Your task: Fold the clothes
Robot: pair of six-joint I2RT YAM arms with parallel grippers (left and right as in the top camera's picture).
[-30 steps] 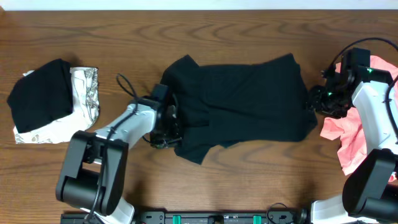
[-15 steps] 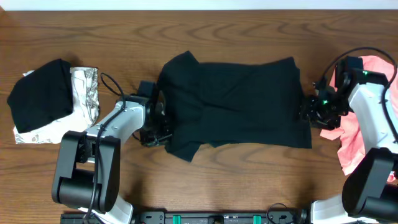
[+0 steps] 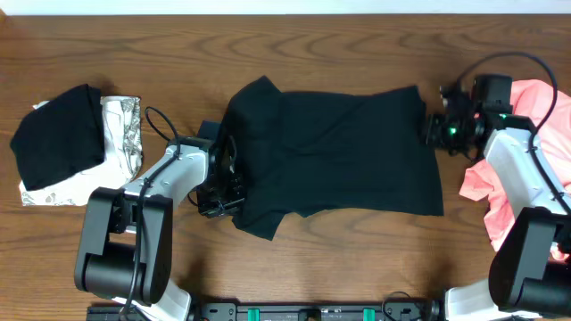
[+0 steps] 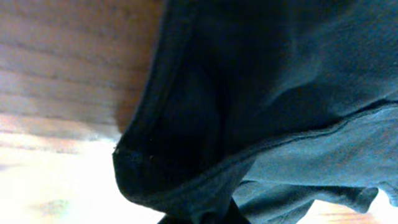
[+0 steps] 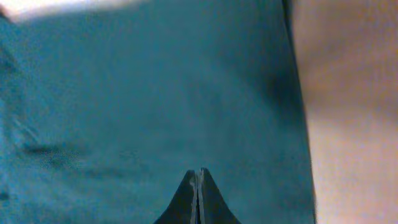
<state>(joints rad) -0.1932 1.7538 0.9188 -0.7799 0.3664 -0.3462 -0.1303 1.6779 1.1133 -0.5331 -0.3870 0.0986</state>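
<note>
Black T-shirt (image 3: 339,152) lies spread at the middle of the table (image 3: 357,45); left gripper (image 3: 230,185) pinches its left hem; right gripper (image 3: 431,131) closed tight at its right edge, hold unclear.

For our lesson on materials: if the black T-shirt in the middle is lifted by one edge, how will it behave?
Probably floppy: the black T-shirt lies creased, and its hem sags in folds in the left wrist view. Likely light: it is thin cloth lying flat on the table. Pushed, it would probably bunch up rather than slide whole.
</note>
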